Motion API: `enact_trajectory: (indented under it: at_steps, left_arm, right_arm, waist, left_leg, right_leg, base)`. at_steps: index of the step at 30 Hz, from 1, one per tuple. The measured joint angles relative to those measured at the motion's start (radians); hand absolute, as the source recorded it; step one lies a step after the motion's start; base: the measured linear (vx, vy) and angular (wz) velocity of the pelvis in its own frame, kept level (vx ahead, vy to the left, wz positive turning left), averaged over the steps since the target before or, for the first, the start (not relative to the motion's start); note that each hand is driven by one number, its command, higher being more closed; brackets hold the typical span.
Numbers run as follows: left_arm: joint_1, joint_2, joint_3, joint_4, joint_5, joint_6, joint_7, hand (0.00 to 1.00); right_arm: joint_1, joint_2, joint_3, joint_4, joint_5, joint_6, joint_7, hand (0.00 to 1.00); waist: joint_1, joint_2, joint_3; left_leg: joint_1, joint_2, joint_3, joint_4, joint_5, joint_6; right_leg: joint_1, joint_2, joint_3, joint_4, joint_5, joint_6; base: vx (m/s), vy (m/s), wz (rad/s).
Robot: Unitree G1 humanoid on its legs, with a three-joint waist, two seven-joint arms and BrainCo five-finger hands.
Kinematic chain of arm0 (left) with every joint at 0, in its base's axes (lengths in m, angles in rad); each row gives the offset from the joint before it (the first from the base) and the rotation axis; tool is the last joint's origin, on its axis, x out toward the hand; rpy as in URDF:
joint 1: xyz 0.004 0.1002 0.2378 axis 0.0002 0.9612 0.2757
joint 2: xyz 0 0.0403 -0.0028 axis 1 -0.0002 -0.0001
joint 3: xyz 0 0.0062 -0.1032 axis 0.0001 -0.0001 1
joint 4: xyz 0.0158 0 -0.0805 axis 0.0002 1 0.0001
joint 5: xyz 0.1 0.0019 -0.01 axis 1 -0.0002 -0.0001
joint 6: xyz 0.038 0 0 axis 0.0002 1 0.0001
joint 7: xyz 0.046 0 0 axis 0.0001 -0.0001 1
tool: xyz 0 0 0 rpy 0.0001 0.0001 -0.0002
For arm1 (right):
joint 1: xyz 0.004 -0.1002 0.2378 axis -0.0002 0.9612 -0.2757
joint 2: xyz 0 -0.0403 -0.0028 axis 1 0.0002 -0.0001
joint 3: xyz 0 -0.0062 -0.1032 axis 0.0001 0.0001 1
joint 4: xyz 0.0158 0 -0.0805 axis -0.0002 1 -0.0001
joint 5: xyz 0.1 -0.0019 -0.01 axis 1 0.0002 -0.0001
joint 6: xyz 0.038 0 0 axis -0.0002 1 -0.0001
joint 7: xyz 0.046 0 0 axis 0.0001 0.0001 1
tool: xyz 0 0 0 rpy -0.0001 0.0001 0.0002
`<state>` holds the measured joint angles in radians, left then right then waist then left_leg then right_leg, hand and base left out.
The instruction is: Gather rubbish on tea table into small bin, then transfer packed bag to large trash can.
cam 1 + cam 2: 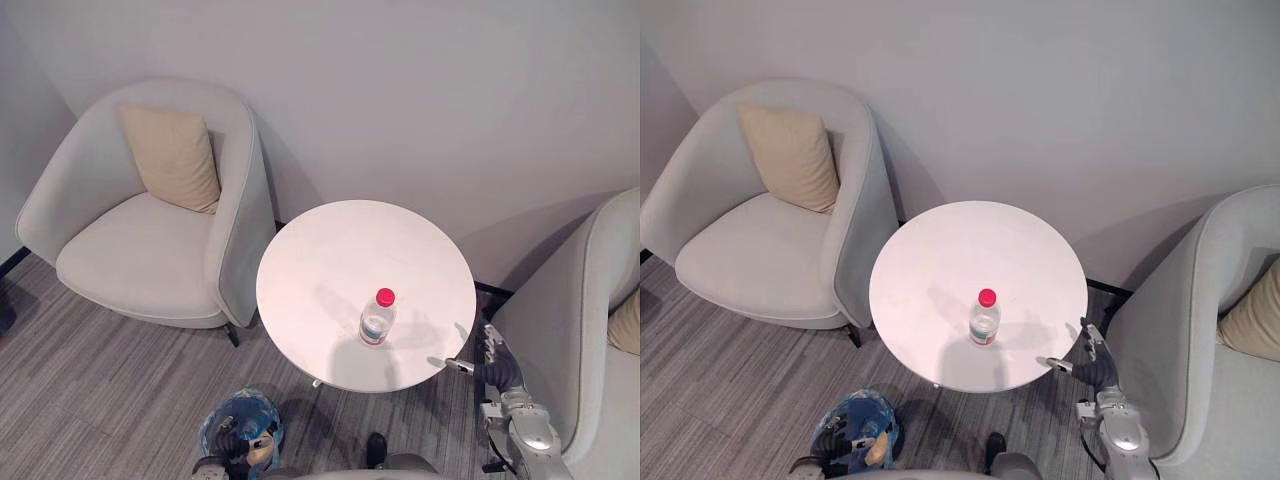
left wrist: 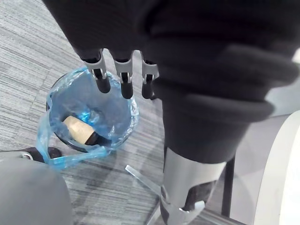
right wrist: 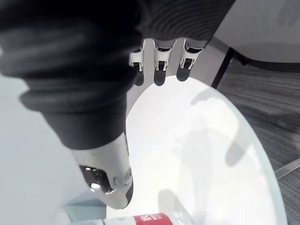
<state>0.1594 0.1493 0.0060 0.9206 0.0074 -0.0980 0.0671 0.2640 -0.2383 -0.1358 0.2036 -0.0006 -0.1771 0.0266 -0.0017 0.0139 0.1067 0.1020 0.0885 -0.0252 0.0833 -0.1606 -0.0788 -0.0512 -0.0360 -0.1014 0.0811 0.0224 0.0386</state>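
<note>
A clear water bottle (image 1: 377, 318) with a red cap stands upright on the round white tea table (image 1: 330, 260), toward its front right. My right hand (image 1: 492, 352) hovers at the table's right edge, a hand's width from the bottle, open with straight fingers (image 3: 159, 70) and holding nothing; the bottle's red label (image 3: 150, 219) shows past the thumb. On the floor in front of the table stands the small bin (image 1: 240, 425) lined with a blue bag. A tan, dark-ended piece of rubbish (image 2: 78, 130) lies inside. My left hand (image 2: 123, 77) hangs open just above the bin's mouth.
A pale armchair (image 1: 150, 250) with a beige cushion (image 1: 172, 155) stands left of the table. A second pale armchair (image 1: 580, 330) presses close on the right, right behind my right arm. A wall runs behind both. The floor is grey carpet (image 1: 90, 380).
</note>
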Motion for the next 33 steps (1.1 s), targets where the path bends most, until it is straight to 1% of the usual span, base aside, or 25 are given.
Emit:
enact_trajectory:
  at_steps: [3,7,11,17,20,23,28,32,33]
  left_arm:
    - [-0.001,0.000,-0.003,0.000,0.000,-0.006,0.000,0.00]
    - [0.003,0.000,-0.004,0.000,0.000,-0.010,-0.001,0.00]
    - [0.012,0.000,-0.005,0.000,0.000,-0.020,-0.001,0.00]
    - [0.018,-0.003,-0.017,0.003,0.002,-0.023,-0.001,0.00]
    - [0.023,-0.006,-0.017,0.004,0.003,-0.024,-0.001,0.00]
    - [0.024,-0.008,-0.040,0.004,0.004,-0.025,-0.002,0.00]
    - [0.025,-0.008,-0.051,0.004,0.004,-0.030,-0.001,0.00]
    - [0.021,-0.008,-0.072,0.004,0.003,-0.030,-0.001,0.00]
    - [0.017,-0.007,-0.076,0.004,0.003,-0.032,-0.001,0.00]
  right_arm:
    - [-0.001,-0.029,0.032,-0.002,0.000,-0.010,0.003,0.00]
    - [-0.024,-0.050,0.072,-0.002,-0.003,-0.012,0.022,0.00]
    - [-0.053,-0.062,0.103,-0.002,-0.010,-0.012,0.022,0.00]
    - [-0.084,-0.070,0.156,-0.002,-0.020,-0.013,0.023,0.00]
    - [-0.094,-0.086,0.182,-0.001,-0.032,-0.013,0.021,0.00]
    - [-0.115,-0.086,0.192,0.002,-0.042,-0.014,0.020,0.00]
    - [-0.132,-0.086,0.199,0.022,-0.050,-0.014,0.017,0.00]
    - [-0.155,-0.084,0.233,0.056,-0.052,-0.014,0.015,0.00]
    - [-0.156,-0.084,0.232,0.063,-0.053,-0.014,0.012,0.00]
  waist:
    - [0.016,0.005,-0.005]
    - [0.015,0.006,-0.005]
    - [0.018,0.008,-0.005]
    - [0.018,0.013,-0.007]
    - [0.020,0.019,-0.009]
    - [0.020,0.029,-0.009]
    - [0.023,0.033,-0.007]
    - [0.024,0.037,-0.001]
    - [0.028,0.038,0.000]
  left_leg:
    - [-0.001,0.001,-0.003,-0.001,0.001,-0.001]
    - [-0.002,0.000,-0.023,-0.015,0.016,-0.002]
    - [-0.004,0.001,-0.032,-0.014,0.018,-0.003]
    - [-0.020,-0.002,-0.057,-0.015,0.026,-0.003]
    - [-0.020,-0.001,-0.067,-0.015,0.028,-0.005]
    - [-0.025,-0.001,-0.077,-0.016,0.031,-0.007]
    - [-0.038,0.000,-0.096,-0.016,0.034,-0.009]
    - [-0.045,0.000,-0.103,-0.016,0.034,-0.009]
    - [-0.053,-0.001,-0.107,-0.014,0.034,-0.009]
  right_leg:
    - [0.001,0.000,-0.005,-0.001,0.000,0.000]
    - [0.007,-0.001,-0.022,-0.015,0.004,-0.003]
    - [0.013,0.000,-0.033,-0.020,0.005,-0.003]
    - [0.021,-0.001,-0.058,-0.044,0.015,-0.003]
    - [0.028,0.000,-0.068,-0.051,0.016,-0.003]
    - [0.028,-0.001,-0.077,-0.051,0.016,-0.004]
    - [0.027,-0.001,-0.093,-0.053,0.016,-0.004]
    - [0.025,-0.002,-0.101,-0.052,0.015,-0.004]
    - [0.019,-0.003,-0.106,-0.048,0.013,-0.004]
  base:
    - [-0.01,-0.005,0.04]
    - [0.00,-0.015,0.14]
    - [0.00,-0.008,0.08]
    - [-0.02,-0.011,0.12]
    - [-0.01,-0.012,0.11]
    - [-0.02,-0.010,0.10]
    - [-0.03,-0.011,0.10]
    - [-0.02,0.000,0.06]
    - [-0.01,0.000,0.10]
